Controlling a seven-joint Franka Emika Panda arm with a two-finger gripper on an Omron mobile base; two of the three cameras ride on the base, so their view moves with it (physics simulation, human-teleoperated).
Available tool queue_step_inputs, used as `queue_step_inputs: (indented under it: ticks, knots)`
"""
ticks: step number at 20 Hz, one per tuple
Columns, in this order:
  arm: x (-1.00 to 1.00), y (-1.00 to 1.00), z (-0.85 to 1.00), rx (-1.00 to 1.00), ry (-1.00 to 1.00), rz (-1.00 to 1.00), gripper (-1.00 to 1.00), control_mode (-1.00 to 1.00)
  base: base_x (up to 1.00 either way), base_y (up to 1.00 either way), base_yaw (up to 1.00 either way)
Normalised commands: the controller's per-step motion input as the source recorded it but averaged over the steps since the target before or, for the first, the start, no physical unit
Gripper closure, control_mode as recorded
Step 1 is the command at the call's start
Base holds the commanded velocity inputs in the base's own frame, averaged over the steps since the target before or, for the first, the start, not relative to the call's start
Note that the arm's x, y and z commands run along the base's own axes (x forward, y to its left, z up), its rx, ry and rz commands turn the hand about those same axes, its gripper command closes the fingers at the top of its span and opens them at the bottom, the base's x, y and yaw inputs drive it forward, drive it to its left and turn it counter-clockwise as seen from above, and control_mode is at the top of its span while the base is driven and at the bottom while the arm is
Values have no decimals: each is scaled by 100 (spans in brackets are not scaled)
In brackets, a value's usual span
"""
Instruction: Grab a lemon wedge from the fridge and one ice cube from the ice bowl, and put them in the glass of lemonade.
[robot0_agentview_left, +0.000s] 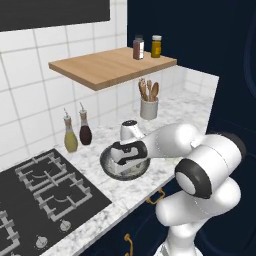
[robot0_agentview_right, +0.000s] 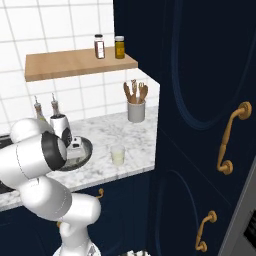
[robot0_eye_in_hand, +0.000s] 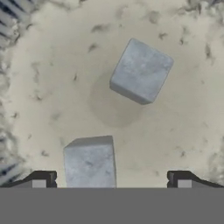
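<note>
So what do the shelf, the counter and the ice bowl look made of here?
The shelf looks like light wood with a matte finish, faint grain showing. The counter looks like polished marble, white with grey veining. The ice bowl looks like speckled glazed stoneware, dark outside and paler inside, though ceramic is a guess.
</note>
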Motion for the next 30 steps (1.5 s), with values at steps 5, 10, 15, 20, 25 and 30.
queue_step_inputs:
  ticks: [5, 10, 15, 20, 25, 30]
  knots:
    - [6, 0, -6, 0, 0, 2, -100, -100, 0, 0, 0]
    - [12, 1, -2, 0, 0, 7, -100, -100, 0, 0, 0]
    - [7, 0, -9, 0, 3, 10, -100, -100, 0, 0, 0]
    - [-5, 0, -9, 0, 4, 3, -100, -100, 0, 0, 0]
    - [0, -2, 0, 0, 0, 0, -100, -100, 0, 0, 0]
    - [0, -10, 0, 0, 0, 0, -100, -100, 0, 0, 0]
